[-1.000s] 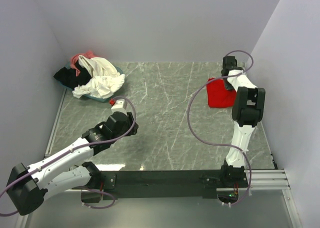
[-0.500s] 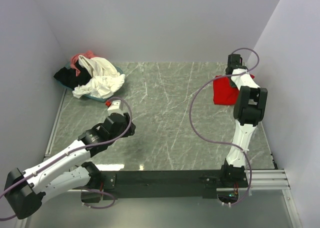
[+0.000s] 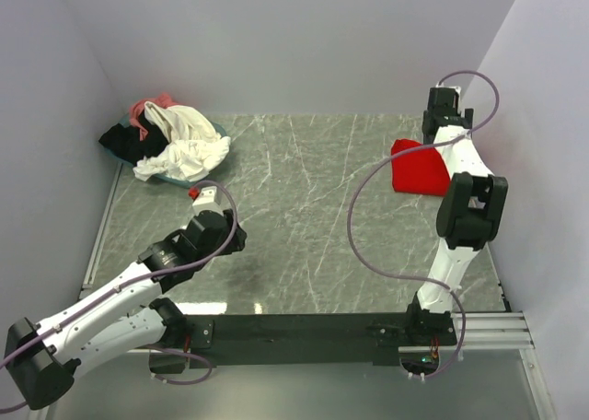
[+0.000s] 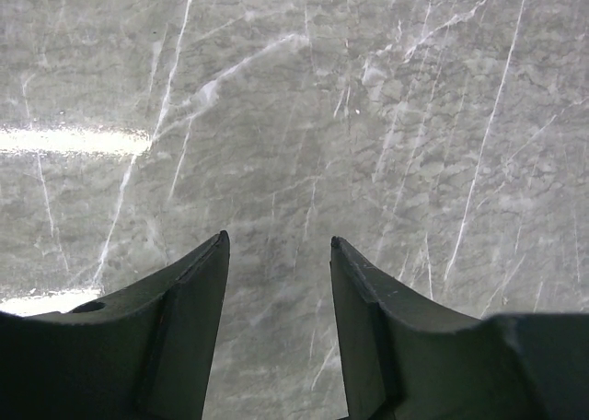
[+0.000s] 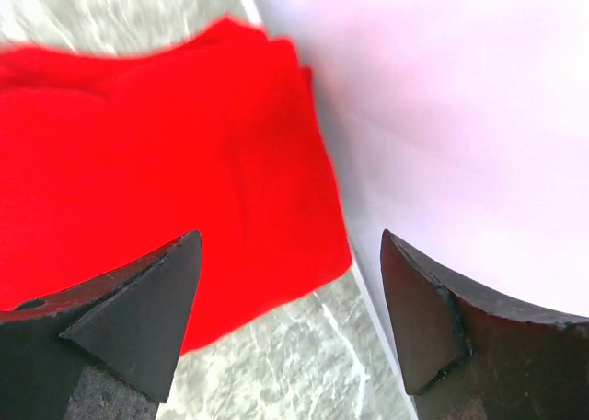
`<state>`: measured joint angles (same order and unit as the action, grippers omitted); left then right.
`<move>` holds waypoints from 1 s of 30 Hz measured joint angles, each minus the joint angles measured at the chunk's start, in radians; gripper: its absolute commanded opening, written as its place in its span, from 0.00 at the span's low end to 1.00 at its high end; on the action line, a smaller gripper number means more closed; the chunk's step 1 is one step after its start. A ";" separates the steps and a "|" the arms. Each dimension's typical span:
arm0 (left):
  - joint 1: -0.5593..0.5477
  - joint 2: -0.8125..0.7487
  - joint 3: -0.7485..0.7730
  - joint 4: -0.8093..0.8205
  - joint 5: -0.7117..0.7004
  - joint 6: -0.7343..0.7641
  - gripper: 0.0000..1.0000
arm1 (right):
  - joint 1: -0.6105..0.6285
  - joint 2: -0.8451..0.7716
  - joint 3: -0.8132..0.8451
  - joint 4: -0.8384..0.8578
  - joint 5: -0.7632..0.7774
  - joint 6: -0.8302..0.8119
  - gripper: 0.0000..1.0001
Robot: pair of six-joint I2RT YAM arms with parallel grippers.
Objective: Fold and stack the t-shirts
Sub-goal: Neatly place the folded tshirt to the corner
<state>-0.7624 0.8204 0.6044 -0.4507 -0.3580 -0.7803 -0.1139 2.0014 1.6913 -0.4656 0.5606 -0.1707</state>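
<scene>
The red t-shirt (image 3: 419,169) is seen lying folded on the bench (image 3: 313,190) at the far right, close against the right wall (image 5: 460,98). The right pincer (image 5: 290,240) is held above it with its jaws spread wide and nothing gripped between them. In the right wrist view the red cloth is seen under the left fingertip and in part of the gap, while the right fingertip is set against the wall. No contact between this pincer and the cloth can be made out.

The left pincer (image 4: 278,242) is held over bare marble on the near left of the bench, well apart from every shirt. Its jaws are parted and nothing is held.

Four colours of shirt are counted: one red, lying alone, and three heaped together at the far left corner. There a cream-white t-shirt (image 3: 184,144) is draped on top, a black t-shirt (image 3: 120,142) is pushed out at the left, and a pink t-shirt (image 3: 152,107) is shown at the back. Whether the cream-white cloth is a single shirt cannot be told. One teal-rimmed tray (image 3: 171,179) is seen under the heap, mostly covered.

Two arms are counted, each trailed by a purple cable. In the top view the right arm's cable (image 3: 363,185) is looped across the far edge of the red t-shirt.
</scene>
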 measured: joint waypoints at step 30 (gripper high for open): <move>0.004 -0.131 0.183 -0.087 -0.106 0.074 0.76 | 0.533 -1.115 -0.998 0.134 -0.550 0.501 0.85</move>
<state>-0.7586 0.6895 0.7879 -0.5373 -0.4641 -0.7067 0.4191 0.8860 0.6937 -0.3317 0.0101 0.3305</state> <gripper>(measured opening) 0.749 0.845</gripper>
